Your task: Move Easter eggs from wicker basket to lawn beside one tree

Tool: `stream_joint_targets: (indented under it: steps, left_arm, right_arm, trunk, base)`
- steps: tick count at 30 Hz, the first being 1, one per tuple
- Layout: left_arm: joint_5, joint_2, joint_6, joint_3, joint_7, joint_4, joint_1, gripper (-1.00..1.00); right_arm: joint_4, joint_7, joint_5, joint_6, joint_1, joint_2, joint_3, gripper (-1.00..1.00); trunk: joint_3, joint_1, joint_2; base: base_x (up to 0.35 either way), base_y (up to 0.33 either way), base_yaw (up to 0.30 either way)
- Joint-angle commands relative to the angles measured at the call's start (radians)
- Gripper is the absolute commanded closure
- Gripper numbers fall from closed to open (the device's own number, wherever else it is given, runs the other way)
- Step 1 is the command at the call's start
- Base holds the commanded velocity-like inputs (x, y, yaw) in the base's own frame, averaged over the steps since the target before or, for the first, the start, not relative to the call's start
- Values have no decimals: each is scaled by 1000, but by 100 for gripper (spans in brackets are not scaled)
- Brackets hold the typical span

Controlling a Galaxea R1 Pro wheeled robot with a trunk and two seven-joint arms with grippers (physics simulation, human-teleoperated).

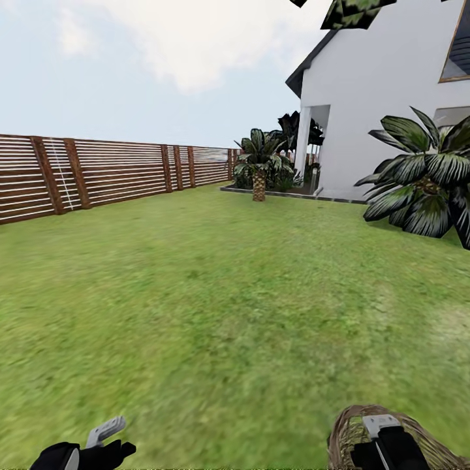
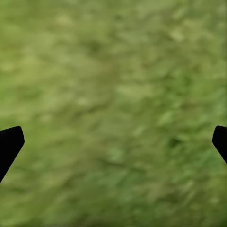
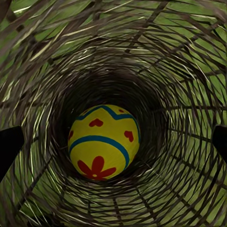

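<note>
Wide green lawn (image 1: 215, 294) across most of the head view, with a brown slatted fence (image 1: 98, 173) at the left, a white house (image 1: 385, 98) at the upper right and short palms (image 1: 260, 163) before it. At the lower right corner, the wicker basket (image 1: 346, 434) on the grass, with the right gripper (image 1: 382, 427) lowered into its mouth. In the right wrist view, one Easter egg (image 3: 104, 142) lying at the bottom of the basket, yellow with red flowers and blue bands; right gripper released, black fingertips (image 3: 9, 146) wide apart at both edges, not touching the egg. At the lower left, left gripper (image 1: 108, 434) over bare grass, also released and holding nothing.
</note>
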Motion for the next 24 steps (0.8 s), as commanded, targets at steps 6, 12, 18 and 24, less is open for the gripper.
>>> stream_joint_targets:
  steps: [6,12,18,24]
  left_arm:
    - [4,-1,7,3,-1,-1,0,-100]
    - [4,0,7,3,-1,-1,-1,-100]
    - [5,2,8,1,-1,-2,-1,-100]
    - [7,4,8,2,-5,-4,0,-100]
  right_arm:
    - [-1,10,11,4,-1,-1,-2,-100]
    - [-1,10,11,4,-1,-2,-4,-100]
    - [-1,10,11,4,-1,-3,-4,-100]
    - [-1,10,11,4,-1,-2,-4,-100]
  trunk:
    - [-20,23,-43]
    - [-39,46,-85]
    - [-58,69,-127]
    - [-80,75,-135]
  base:
    - [0,0,0]
    - [0,0,0]
    - [0,0,0]
    - [0,0,0]
